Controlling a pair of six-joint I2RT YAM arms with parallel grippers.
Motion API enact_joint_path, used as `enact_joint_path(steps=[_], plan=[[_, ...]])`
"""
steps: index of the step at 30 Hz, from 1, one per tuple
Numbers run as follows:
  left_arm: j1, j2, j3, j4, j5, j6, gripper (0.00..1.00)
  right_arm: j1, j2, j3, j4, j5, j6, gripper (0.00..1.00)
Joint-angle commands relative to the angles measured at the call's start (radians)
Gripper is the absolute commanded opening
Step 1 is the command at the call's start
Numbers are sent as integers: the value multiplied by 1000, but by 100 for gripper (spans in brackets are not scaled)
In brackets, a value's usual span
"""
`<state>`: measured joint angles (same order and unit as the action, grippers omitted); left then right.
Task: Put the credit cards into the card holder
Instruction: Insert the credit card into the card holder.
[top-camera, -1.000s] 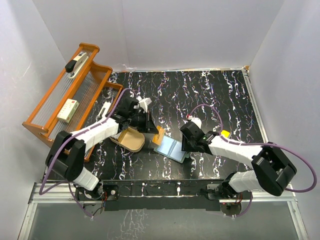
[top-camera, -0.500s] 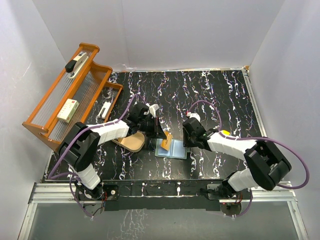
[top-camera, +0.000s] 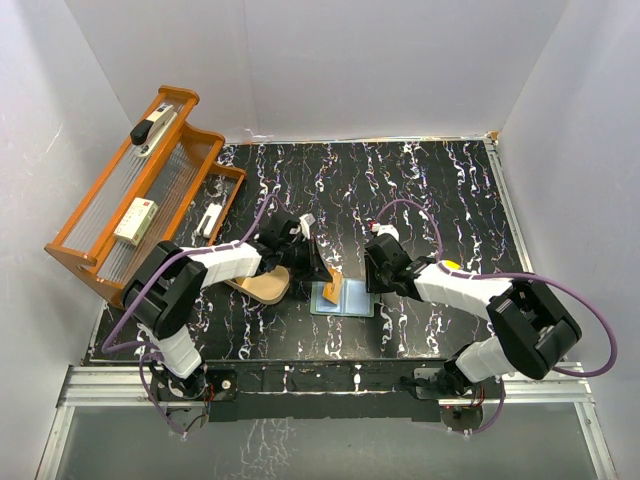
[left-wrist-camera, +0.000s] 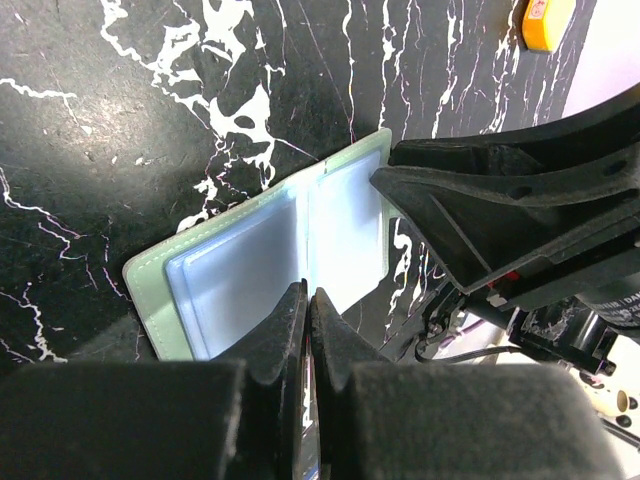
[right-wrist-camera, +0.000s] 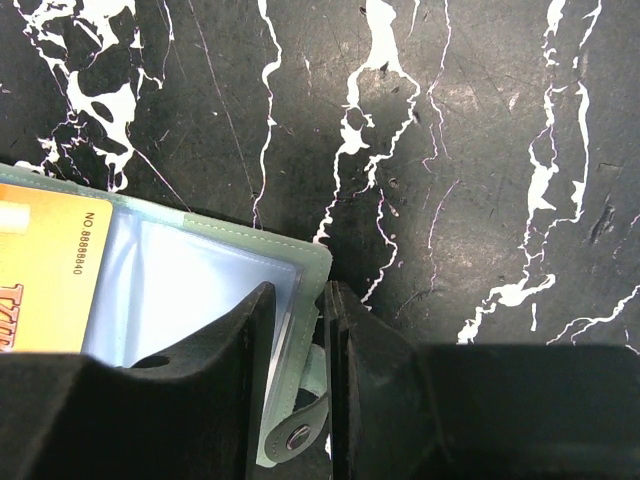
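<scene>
Two grippers meet over one open card holder (top-camera: 356, 304), lying flat on the black marbled table (top-camera: 440, 190) toward 6 o'clock from the table's centre, its pale blue pockets facing up. The left gripper (top-camera: 324, 274), reaching in from 10 o'clock, has its fingers pressed together on a single orange credit card (top-camera: 332, 289), which stands tilted with its lower edge on the holder's left half. No other card can be made out. The right gripper (right-wrist-camera: 298, 297), coming from 3 o'clock, rests at the holder's right-hand edge, its fingers slightly apart, just beside the snap tab (right-wrist-camera: 296, 432). One tan oval dish (top-camera: 262, 285) sits at 9 o'clock of the holder, partly under the left arm. One wooden rack (top-camera: 110, 215) stands at 10 o'clock against the left wall, a stapler (top-camera: 152, 129) on its top shelf. One small yellow block (top-camera: 451, 267) lies at 3 o'clock, beside the right arm.
</scene>
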<state>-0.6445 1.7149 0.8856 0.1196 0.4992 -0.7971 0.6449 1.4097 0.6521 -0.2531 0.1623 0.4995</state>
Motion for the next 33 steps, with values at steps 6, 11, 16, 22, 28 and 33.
enact_joint_path(steps=[6,11,16,22,28,33], plan=[[-23,38,7,-13,-22,-57,0,-5,-30,17,-7,-8,13,28],[-33,48,24,-58,-52,-50,0,-5,-42,31,-26,-8,18,30],[-42,49,28,-63,-54,-51,0,-6,-62,50,-52,-15,25,32],[-51,52,44,-97,-68,-29,7,-6,-69,46,-54,-14,28,32],[-60,40,62,-126,-80,-12,14,-5,-64,32,-42,-18,31,30],[-63,38,73,-134,-81,1,6,-5,-61,26,-34,-23,33,28]])
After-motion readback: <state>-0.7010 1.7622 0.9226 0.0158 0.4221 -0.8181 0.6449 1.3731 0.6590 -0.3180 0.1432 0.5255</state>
